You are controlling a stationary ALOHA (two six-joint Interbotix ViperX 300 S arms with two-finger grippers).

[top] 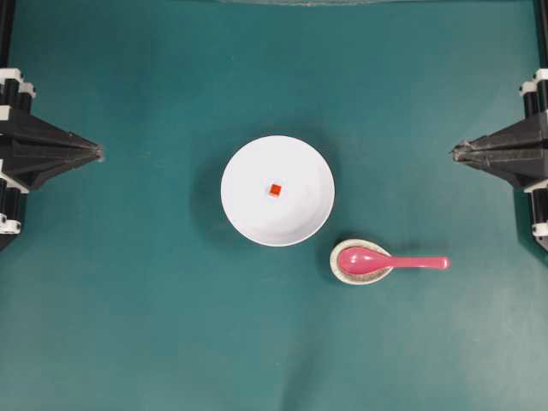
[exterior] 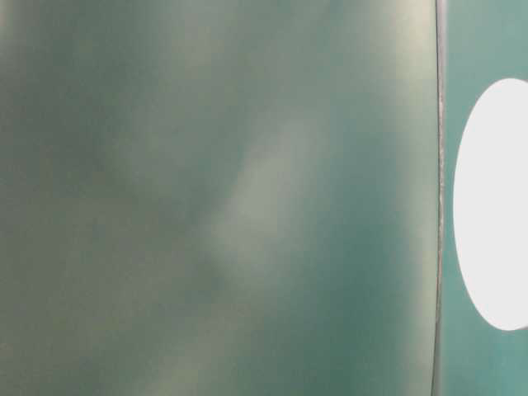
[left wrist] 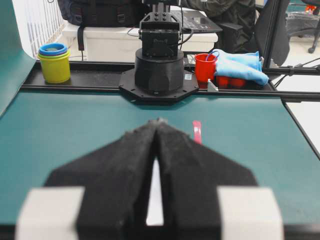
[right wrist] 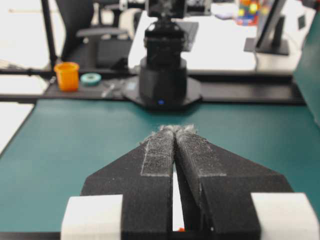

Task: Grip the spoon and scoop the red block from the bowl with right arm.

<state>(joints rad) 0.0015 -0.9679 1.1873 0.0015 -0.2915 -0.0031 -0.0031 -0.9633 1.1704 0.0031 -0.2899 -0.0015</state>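
Note:
The large white bowl [top: 277, 190] sits at the table's middle with the tiny red block [top: 275, 190] at its centre. To its lower right the pink-red spoon [top: 390, 261] lies with its scoop in a speckled egg-shaped rest [top: 344, 272] and its handle pointing right. My right gripper [top: 455, 152] is shut and empty at the right edge, well above the spoon handle. At the left edge, my left gripper [top: 99, 154] is also shut with nothing in it. In the left wrist view the spoon handle [left wrist: 197, 132] peeks past the black fingers [left wrist: 190, 160]. A sliver of the block [right wrist: 181, 229] shows under the right fingers [right wrist: 159, 155].
The teal mat [top: 154, 325] covers the whole table. The table-level view is blurred, showing only the bowl's white edge [exterior: 495, 206]. Beyond the table stand the opposite arm bases [left wrist: 159, 70] [right wrist: 162, 82], cups [left wrist: 55, 62] [right wrist: 67, 75] and a blue cloth [left wrist: 239, 66].

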